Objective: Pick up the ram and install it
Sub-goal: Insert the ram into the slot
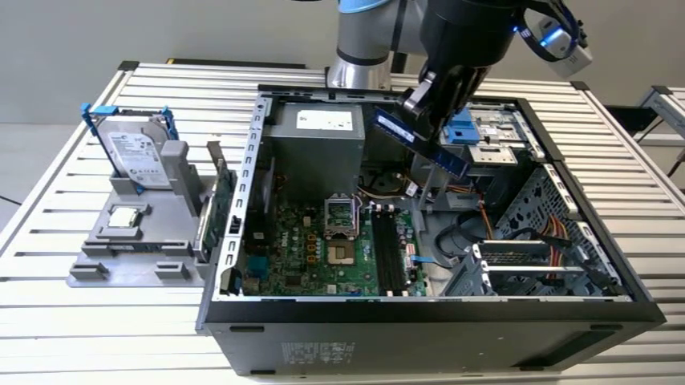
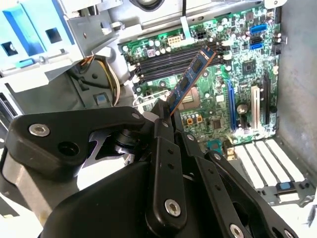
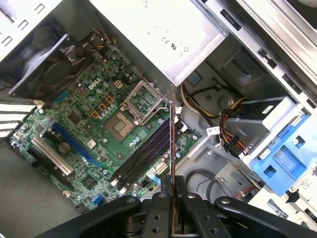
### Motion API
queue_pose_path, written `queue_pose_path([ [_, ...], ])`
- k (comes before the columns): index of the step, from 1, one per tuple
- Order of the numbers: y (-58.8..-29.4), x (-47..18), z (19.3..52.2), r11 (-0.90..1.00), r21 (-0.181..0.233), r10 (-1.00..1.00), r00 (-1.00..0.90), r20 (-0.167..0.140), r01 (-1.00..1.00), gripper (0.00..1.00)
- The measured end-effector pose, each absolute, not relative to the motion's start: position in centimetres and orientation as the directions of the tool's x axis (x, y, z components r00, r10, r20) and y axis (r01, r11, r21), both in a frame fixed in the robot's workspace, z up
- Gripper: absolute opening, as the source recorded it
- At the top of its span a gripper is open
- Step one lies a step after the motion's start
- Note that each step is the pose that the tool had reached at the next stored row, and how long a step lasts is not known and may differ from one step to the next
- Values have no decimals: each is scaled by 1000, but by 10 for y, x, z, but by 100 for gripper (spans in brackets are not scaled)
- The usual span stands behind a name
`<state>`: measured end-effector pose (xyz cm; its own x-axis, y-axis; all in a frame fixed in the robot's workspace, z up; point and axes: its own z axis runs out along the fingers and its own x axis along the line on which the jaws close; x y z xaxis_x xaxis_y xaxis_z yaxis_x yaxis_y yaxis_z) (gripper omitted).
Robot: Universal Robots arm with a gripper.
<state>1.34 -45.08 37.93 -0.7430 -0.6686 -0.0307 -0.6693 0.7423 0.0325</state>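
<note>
The gripper (image 1: pixel 426 119) pinches the ram (image 1: pixel 394 128) between closed fingers; the strip juts out tilted past the fingertips, over the open case (image 1: pixel 428 311). The pickup looks done. The memory slots (image 3: pixel 143 158) beyond its free end seem empty, so installing remains.

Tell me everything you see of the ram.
The ram is a slim, flat circuit strip, blue-faced with dark chips, very thin edge-on in the first wrist view. Clamped between the gripper's jaws, it hangs tilted in the air above the motherboard inside the open case, touching nothing else.
</note>
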Motion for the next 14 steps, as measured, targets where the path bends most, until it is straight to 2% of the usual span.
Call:
queue_pose_path([
  [14,-451,13,379,829,33,-558,-830,-31,-558,0],
])
